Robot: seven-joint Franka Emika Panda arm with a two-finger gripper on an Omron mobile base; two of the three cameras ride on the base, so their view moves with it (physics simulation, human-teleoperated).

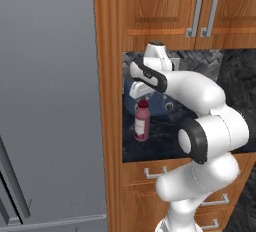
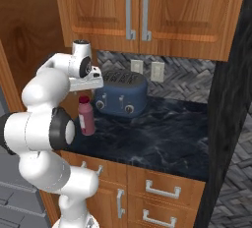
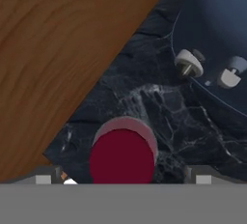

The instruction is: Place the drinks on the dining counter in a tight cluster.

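One of the drinks, a tall maroon bottle (image 1: 142, 123) (image 2: 87, 119) with a red cap and a pale label, stands upright on a small dark marble counter (image 1: 165, 138) (image 2: 162, 133). My gripper (image 1: 141, 97) (image 2: 84, 93) hangs straight above its cap, pointing down, a little clear of it. In the hand view the red cap (image 3: 123, 162) sits between the two dark fingertips, and the gripper (image 3: 123, 179) is open and holds nothing. The dining counter is out of view.
A blue toaster (image 1: 161, 107) (image 2: 122, 94) (image 3: 217, 39) stands close behind and to the right of the bottle. A wooden side panel (image 1: 107, 101) (image 3: 58, 49) walls the counter's left. Upper cabinets (image 2: 142, 11) hang overhead. A grey fridge (image 1: 45, 101) is further left.
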